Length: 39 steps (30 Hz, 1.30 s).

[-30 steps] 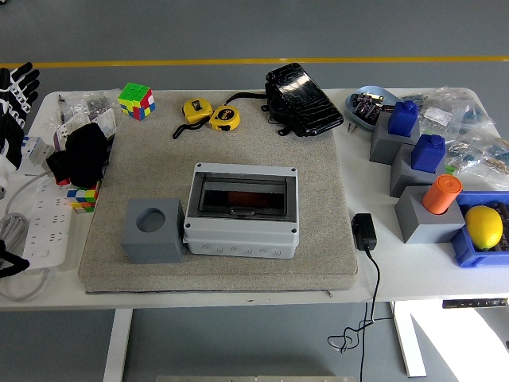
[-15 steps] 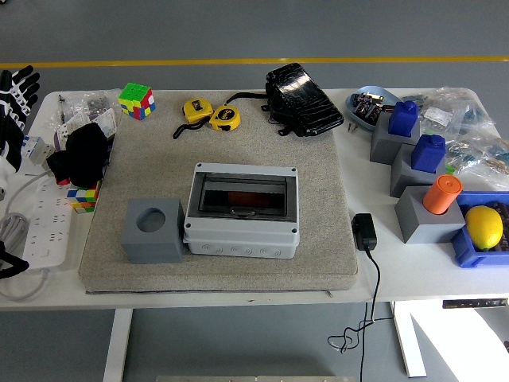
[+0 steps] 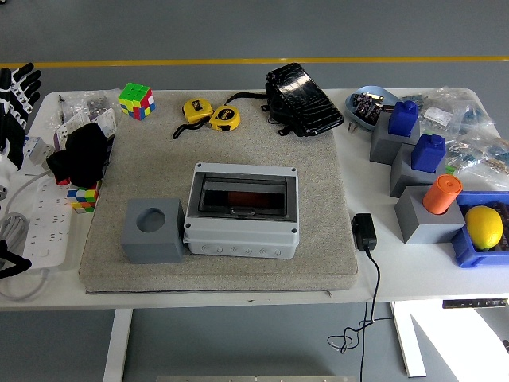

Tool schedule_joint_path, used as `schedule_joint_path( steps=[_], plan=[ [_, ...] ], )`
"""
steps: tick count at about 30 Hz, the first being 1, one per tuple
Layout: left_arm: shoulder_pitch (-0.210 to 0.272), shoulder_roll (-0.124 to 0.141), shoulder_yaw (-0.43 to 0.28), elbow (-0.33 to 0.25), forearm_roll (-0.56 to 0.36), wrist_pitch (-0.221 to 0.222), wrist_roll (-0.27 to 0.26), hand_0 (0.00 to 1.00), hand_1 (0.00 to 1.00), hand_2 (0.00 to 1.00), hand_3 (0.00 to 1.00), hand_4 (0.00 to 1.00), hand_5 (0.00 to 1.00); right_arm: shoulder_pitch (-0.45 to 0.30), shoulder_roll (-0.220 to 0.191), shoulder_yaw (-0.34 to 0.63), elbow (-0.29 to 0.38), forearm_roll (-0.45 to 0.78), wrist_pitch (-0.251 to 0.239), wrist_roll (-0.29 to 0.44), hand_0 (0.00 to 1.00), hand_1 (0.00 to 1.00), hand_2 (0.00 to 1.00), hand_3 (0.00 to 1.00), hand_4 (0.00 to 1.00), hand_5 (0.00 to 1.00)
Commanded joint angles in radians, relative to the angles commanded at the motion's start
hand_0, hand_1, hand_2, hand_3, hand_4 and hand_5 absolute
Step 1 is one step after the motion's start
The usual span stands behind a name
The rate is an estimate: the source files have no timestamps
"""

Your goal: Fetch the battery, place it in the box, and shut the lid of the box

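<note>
Far left, at the edge of the white table (image 3: 374,274): left hand (image 3: 14,103), upright, fingers spread wide, gripping nothing. Just right of it, a white power strip (image 3: 44,231), a black cloth (image 3: 83,151) and a colour cube (image 3: 136,100) near the far edge. On the grey mat (image 3: 159,159), a grey block (image 3: 151,232) with an empty round hole, touching the left side of the grey box (image 3: 242,239). Box at mid-mat, tinted lid (image 3: 242,195) down flat; behind the lid, a dim orange shape, too murky to call a battery. Beyond the box, two yellow tape measures (image 3: 211,114) and a glossy black pouch (image 3: 302,99). Off the mat's right edge, a black plug adapter (image 3: 364,231), cord trailing over the near edge. Further right, an orange cylinder (image 3: 442,193), possibly a battery, upright on a grey stand (image 3: 417,219), well apart from the box. Far right, a lemon (image 3: 483,226) in a blue tray (image 3: 469,251).
</note>
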Motion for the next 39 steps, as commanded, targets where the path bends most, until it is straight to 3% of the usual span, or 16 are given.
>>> schedule_joint_path(
  steps=[39],
  plan=[
    [0.015, 0.0, 0.016, -0.009, -0.016, 0.016, -0.009, 0.934, 0.914, 0.877, 0.865, 0.998, 0.998, -0.006, -0.002, -0.008, 0.0, -0.004, 0.0, -0.003, 0.842, 0.783, 0.765, 0.822, 0.998, 0.998]
  ],
)
